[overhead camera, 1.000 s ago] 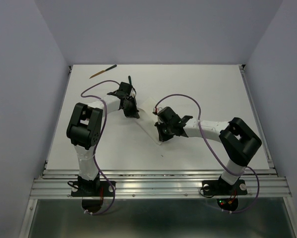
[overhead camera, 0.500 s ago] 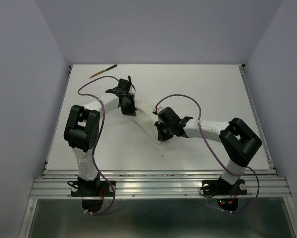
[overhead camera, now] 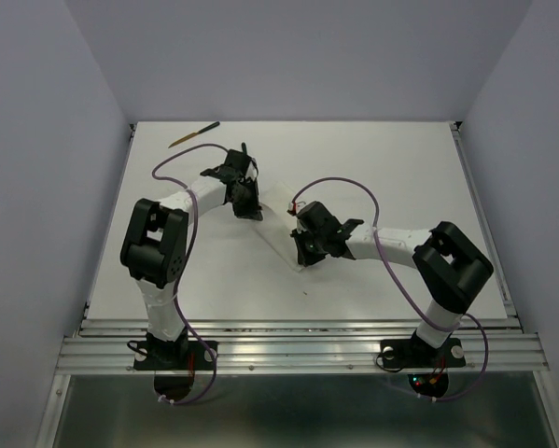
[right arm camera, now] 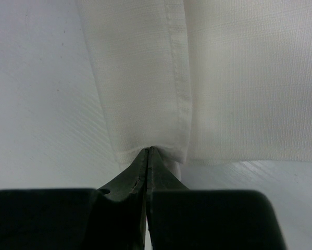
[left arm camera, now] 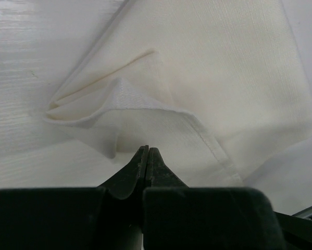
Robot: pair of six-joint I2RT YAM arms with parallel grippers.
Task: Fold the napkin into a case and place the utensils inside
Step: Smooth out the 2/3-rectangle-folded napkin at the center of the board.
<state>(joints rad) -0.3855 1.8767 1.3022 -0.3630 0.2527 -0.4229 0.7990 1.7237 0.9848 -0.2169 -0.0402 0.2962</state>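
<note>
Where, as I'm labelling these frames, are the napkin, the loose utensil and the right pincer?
napkin (left arm camera: 223,78): left wrist view, on its flat upper layer.
utensil (overhead camera: 194,134): top view, middle of its shaft.
right pincer (right arm camera: 148,151): right wrist view, midway between its shut fingertips.

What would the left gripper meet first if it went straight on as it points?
The napkin: its raised fold lies just ahead of the left gripper, whose tips are shut. Whether they touch it is unclear.

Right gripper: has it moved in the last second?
No. The right gripper sits at the same spot against the front rail, shut on the napkin edge.
</note>
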